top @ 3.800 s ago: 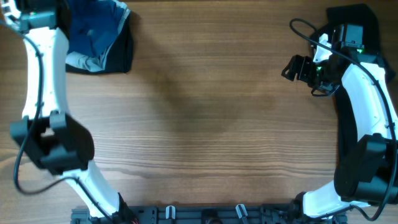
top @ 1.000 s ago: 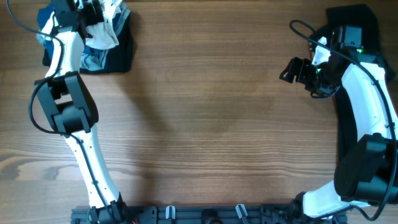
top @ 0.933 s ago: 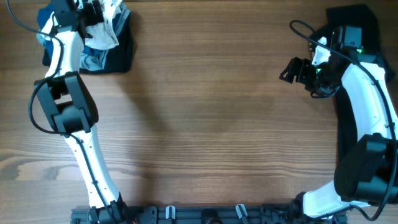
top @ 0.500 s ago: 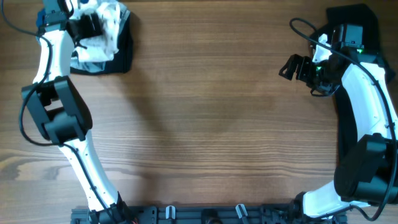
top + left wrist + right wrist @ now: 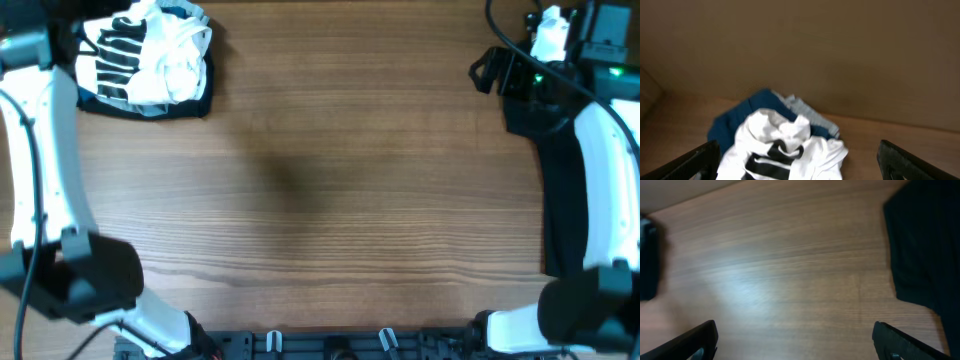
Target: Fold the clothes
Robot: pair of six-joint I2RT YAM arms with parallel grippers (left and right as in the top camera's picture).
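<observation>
Jaws wide apart and empty, the left gripper [image 5: 800, 167] faces a crumpled white T-shirt [image 5: 785, 145] with black stripes, heaped on a blue shirt [image 5: 735, 120] at the far-left corner of the wood-grain table [image 5: 340, 180]. The right gripper [image 5: 797, 342], likewise spread, hangs beside flat black fabric [image 5: 925, 245].

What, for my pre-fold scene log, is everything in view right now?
white T-shirt: one, white with black stripes, crumpled atop the pile at the table's far left corner
blue garment: one, blue, under the T-shirt
grey fabric: one piece, light grey, same pile
black garment: one, black, bottom of that pile
black cloth: one, black, far right corner
table: one, brown wood
left arm, right arm: two, white and black
left gripper: open, empty, facing the pile
right gripper: open, empty, over bare wood
</observation>
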